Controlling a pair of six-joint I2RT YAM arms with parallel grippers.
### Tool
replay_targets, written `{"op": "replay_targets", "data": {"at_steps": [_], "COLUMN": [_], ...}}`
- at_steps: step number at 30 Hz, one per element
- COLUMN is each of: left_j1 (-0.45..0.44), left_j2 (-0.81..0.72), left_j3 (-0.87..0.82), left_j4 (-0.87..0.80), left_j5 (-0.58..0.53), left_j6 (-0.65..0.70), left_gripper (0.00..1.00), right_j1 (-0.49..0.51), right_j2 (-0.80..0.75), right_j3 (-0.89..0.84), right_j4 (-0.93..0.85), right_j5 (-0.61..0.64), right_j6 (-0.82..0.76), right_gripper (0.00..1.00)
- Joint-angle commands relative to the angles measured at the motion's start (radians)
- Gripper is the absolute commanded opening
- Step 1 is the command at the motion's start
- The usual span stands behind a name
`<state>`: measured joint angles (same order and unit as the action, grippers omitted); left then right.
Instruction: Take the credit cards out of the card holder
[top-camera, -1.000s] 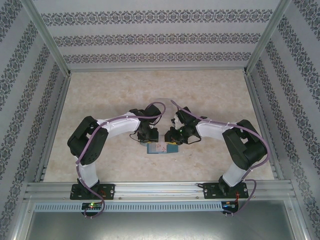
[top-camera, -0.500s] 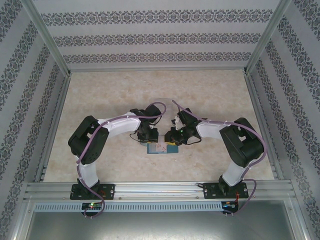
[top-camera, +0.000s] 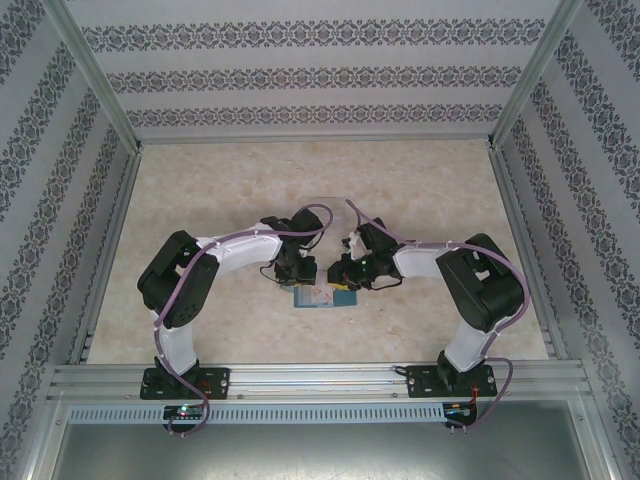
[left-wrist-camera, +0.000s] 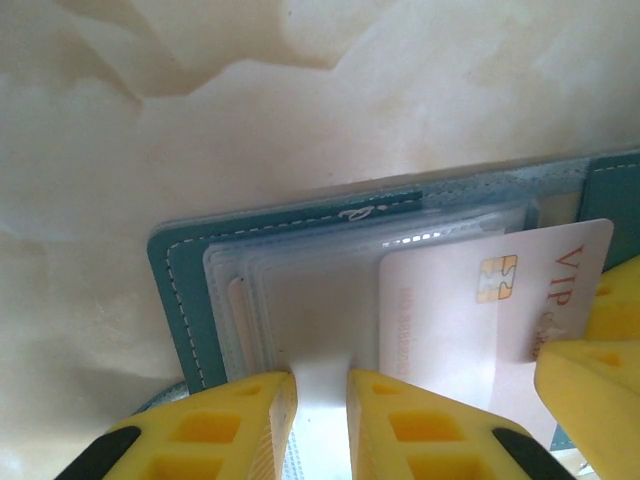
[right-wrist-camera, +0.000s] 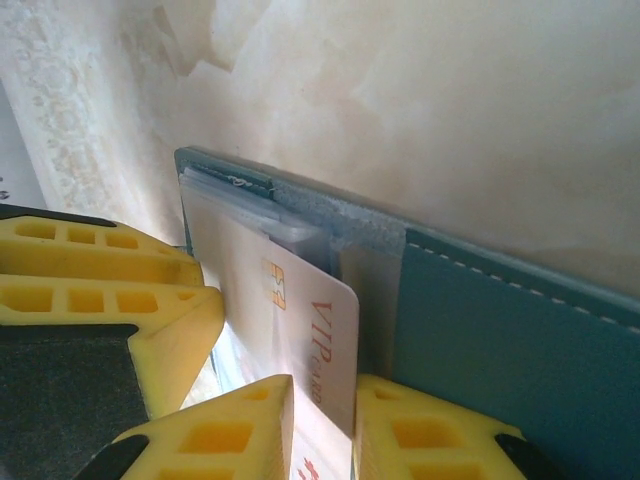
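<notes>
- Card holder (top-camera: 325, 298): lies open and flat on the marble-look table (top-camera: 420, 190), near its front middle, between the two arms. The teal cover faces down and the clear card sleeves face up.
- White card (left-wrist-camera: 480, 320): marked "VIP" with a gold chip. It sticks partway out of the sleeves towards the right arm, with one end tucked inside.
- Left claw (left-wrist-camera: 320, 385): narrow, part open over the card holder's clear sleeves, just beside the card.
- Right claw (right-wrist-camera: 323, 400): narrow, closing on the free end of the white card, over the teal cover.
- In the way: from above, both wrists crowd over the far edge of the card holder and hide part of it. In the left wrist view, a yellow finger (left-wrist-camera: 590, 370) of the right claw covers the card's corner. In the right wrist view, the left claw's yellow fingers (right-wrist-camera: 100, 285) block the sleeves' left side.
- Around: patterned walls (top-camera: 320, 75) on three sides and a metal rail (top-camera: 320, 378) at the front edge.
</notes>
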<state>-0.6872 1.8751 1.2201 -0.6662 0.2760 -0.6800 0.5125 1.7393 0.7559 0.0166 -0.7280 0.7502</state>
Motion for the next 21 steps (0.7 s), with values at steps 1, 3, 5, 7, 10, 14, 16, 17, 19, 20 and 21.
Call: {"op": "replay_targets", "data": {"at_steps": [1, 3, 5, 7, 10, 14, 16, 17, 19, 20, 21], "left_j1": [-0.020, -0.020, -0.020, -0.020, -0.020, -0.020, -0.021, -0.020, -0.019, -0.020, -0.020], "left_j2": [0.086, 0.088, 0.087, 0.088, 0.086, 0.083, 0.081, 0.078, 0.072, 0.071, 0.071], "left_j3": [-0.042, -0.044, -0.043, -0.043, -0.043, -0.048, -0.048, -0.048, -0.052, -0.053, -0.051], "left_j4": [-0.049, -0.043, -0.045, -0.047, -0.047, -0.043, -0.045, -0.044, -0.038, -0.038, -0.041], "left_j5": [-0.002, 0.004, 0.004, 0.002, 0.003, 0.002, -0.002, -0.003, -0.004, -0.004, -0.005], "left_j6": [0.019, 0.020, 0.021, 0.020, 0.019, 0.017, 0.016, 0.017, 0.015, 0.015, 0.016], "left_gripper": [0.23, 0.23, 0.23, 0.23, 0.23, 0.23, 0.23, 0.23, 0.23, 0.23, 0.23], "right_j1": [-0.005, -0.009, -0.009, -0.010, -0.011, -0.011, -0.012, -0.012, -0.012, -0.011, -0.014], "right_j2": [0.023, 0.039, 0.048, 0.051, 0.046, 0.025, 0.015, 0.010, 0.000, -0.004, -0.012], "right_j3": [-0.014, -0.012, -0.010, -0.009, -0.010, -0.010, -0.008, -0.006, -0.003, 0.000, 0.002], "right_j4": [0.042, 0.036, 0.033, 0.029, 0.017, -0.015, -0.032, -0.045, -0.073, -0.090, -0.106], "right_j5": [-0.025, -0.022, -0.021, -0.017, -0.003, 0.028, 0.043, 0.050, 0.065, 0.075, 0.084], "right_j6": [0.000, -0.002, -0.004, -0.004, -0.009, -0.023, -0.031, -0.037, -0.051, -0.060, -0.068], "right_gripper": [0.23, 0.23, 0.22, 0.21, 0.19, 0.17, 0.15, 0.15, 0.14, 0.14, 0.13]}}
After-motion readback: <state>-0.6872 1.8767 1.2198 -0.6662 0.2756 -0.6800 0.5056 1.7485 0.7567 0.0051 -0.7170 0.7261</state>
